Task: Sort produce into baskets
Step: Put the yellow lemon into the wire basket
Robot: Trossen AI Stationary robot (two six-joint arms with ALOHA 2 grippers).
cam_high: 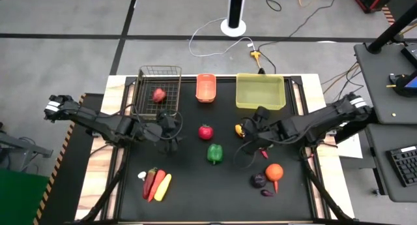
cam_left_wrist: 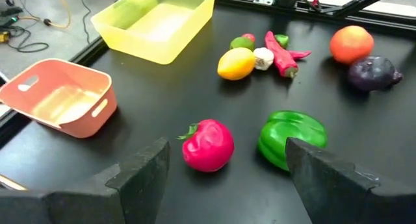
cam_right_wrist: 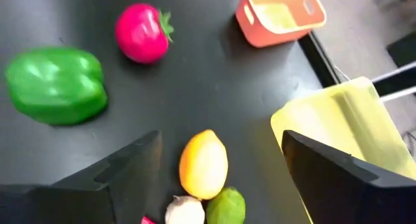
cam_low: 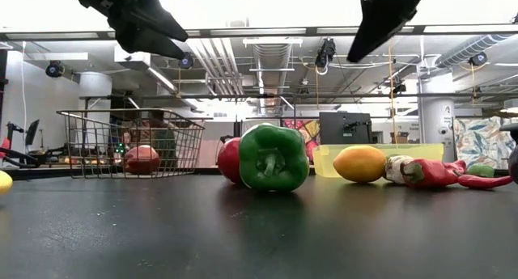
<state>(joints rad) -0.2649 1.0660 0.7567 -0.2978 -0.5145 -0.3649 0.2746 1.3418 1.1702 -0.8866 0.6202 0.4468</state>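
Bare mat (cam_high: pixel 195 186) front centre; green pepper (cam_high: pixel 214 153), red tomato (cam_high: pixel 206 132) block middle.

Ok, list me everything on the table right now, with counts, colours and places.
wire basket: 1, dark, back left; holds a red apple
orange basket: 1, back middle, nothing in it
yellow bin: 1, back right, nothing in it
loose tomato: 1, red, mid-table
pepper: 1, green, just in front of that tomato
lemon: 1, yellow, under the right gripper, beside a white piece and a green piece
orange: 1, front right
eggplant: 1, purple, beside the orange
long vegetables: red, orange and yellow, front left
left gripper: open, by the wire basket
right gripper: open, above the lemon
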